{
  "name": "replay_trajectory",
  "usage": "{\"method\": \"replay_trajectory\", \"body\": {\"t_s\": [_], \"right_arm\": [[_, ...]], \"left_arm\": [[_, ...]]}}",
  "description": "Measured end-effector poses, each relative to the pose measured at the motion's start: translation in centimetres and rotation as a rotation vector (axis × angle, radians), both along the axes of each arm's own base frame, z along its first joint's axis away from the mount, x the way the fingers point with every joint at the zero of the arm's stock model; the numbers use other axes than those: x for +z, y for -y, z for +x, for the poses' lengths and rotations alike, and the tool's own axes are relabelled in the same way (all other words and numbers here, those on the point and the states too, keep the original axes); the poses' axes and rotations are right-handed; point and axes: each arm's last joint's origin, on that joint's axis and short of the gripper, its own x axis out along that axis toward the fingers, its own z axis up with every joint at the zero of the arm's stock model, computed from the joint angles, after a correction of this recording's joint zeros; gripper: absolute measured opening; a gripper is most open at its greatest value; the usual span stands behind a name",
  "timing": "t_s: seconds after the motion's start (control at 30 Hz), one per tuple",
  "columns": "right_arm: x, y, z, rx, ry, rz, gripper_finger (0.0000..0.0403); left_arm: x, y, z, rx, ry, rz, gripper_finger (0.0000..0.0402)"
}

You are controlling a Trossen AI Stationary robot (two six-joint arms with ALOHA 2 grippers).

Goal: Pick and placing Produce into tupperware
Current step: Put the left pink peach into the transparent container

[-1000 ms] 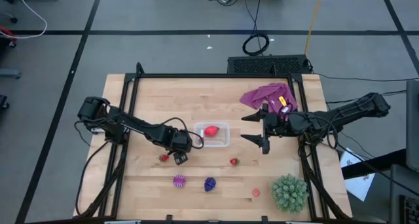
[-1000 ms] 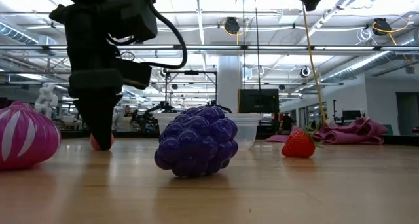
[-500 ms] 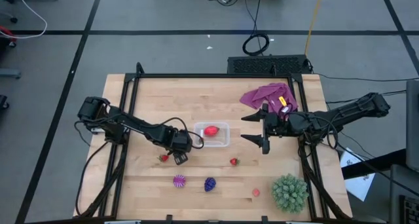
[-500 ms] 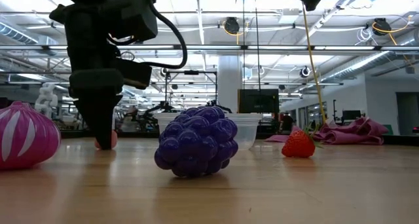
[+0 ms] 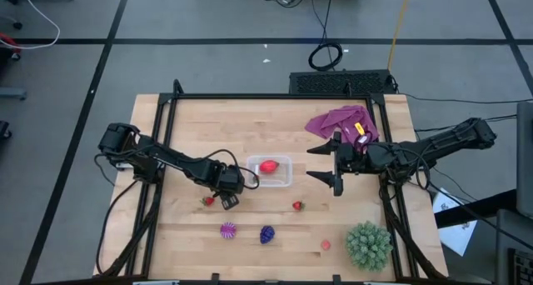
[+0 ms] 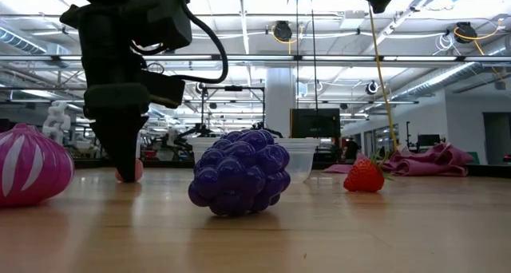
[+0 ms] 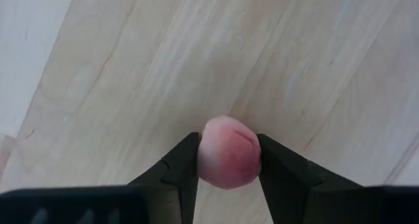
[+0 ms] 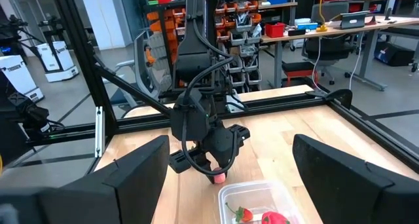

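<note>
Between the left gripper (image 7: 228, 160) jaws, pinched against the wooden tabletop (image 5: 191, 127), sits a pinkish fruit (image 7: 229, 152), its underside hidden by the fingers. The tupperware (image 5: 271, 171), just beyond, holds a red strawberry (image 5: 268, 166) and a larger red piece. The right gripper (image 5: 326, 163) hangs jaws spread past the box, near the magenta cloth (image 5: 341, 119); workshop shelving behind

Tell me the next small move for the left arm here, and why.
Probably a short lift straight up. The left gripper has its fingers shut on the pink fruit, which appears to rest on the table. The tupperware sits close by, holding two red pieces. The right gripper waits open.
</note>
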Motion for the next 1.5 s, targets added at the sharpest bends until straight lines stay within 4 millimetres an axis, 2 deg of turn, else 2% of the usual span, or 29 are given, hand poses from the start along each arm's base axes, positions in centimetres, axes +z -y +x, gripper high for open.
{"method": "replay_trajectory", "body": {"t_s": [0.33, 0.53, 0.67, 0.83, 1.07, 1.2, 1.37, 1.5], "right_arm": [[0.0, 0.0, 0.0, 0.000, 0.001, 0.000, 0.0317], [0.1, 0.0, 0.0, 0.000, 0.009, 0.002, 0.0317], [0.1, 0.0, 0.0, 0.000, 0.010, 0.003, 0.0317], [0.1, 0.0, 0.0, 0.000, 0.010, 0.002, 0.0317], [0.1, 0.0, 0.0, 0.000, 0.010, 0.000, 0.0317], [0.3, 0.0, -0.1, 0.002, 0.026, -0.024, 0.0317], [0.8, 0.2, -0.5, 0.002, 0.053, -0.029, 0.0317], [1.1, 0.3, -0.9, 0.001, 0.069, -0.024, 0.0317]], "left_arm": [[0.1, 0.0, 0.1, -0.006, 0.007, 0.006, 0.0140], [1.7, 0.1, 1.0, -0.050, 0.007, 0.018, 0.0140], [3.6, 0.2, 1.4, -0.059, -0.045, 0.045, 0.0140], [7.0, 0.2, 2.2, -0.079, -0.069, 0.116, 0.0140], [12.4, 0.3, 4.1, -0.155, 0.045, 0.202, 0.0141], [14.4, 0.3, 4.9, -0.181, 0.133, 0.256, 0.0141], [14.8, -0.3, 6.2, -0.218, 0.231, 0.246, 0.0141], [13.3, -1.4, 7.5, -0.227, 0.208, 0.237, 0.0141]]}}
